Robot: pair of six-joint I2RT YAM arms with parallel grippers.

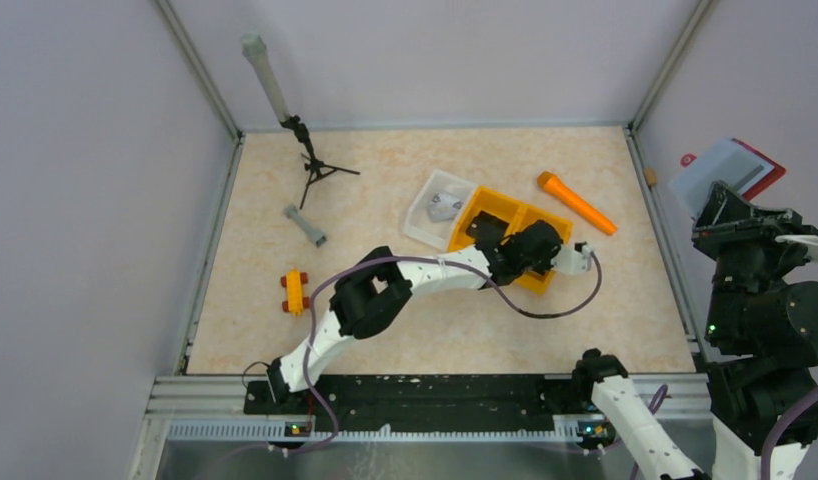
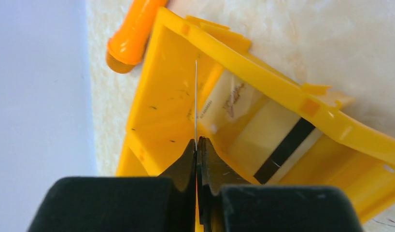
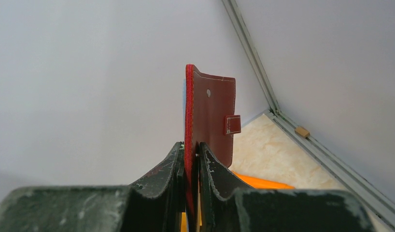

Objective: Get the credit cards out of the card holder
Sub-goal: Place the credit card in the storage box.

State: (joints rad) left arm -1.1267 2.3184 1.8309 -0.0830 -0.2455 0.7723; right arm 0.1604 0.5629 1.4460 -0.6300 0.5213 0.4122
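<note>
My right gripper [image 3: 191, 145] is shut on the lower edge of the dark red card holder [image 3: 210, 116]. It holds the card holder [image 1: 730, 170] upright, raised by the right wall, with the pale inner face up in the top view and the strap tab [image 3: 232, 124] on its side. My left gripper [image 2: 196, 141] is shut on a thin credit card [image 2: 196, 96], seen edge-on, above the orange two-compartment tray [image 2: 157, 106]. A tan-yellow credit card [image 2: 263, 140] with a black stripe lies inside that tray.
A white square tray [image 1: 417, 215] holding a grey item stands beside the orange tray [image 1: 505, 205]. An orange handle-like tool [image 1: 575, 202] lies at the back right. A small tripod [image 1: 310, 165], a grey bar [image 1: 305, 225] and an orange block [image 1: 295, 292] are on the left.
</note>
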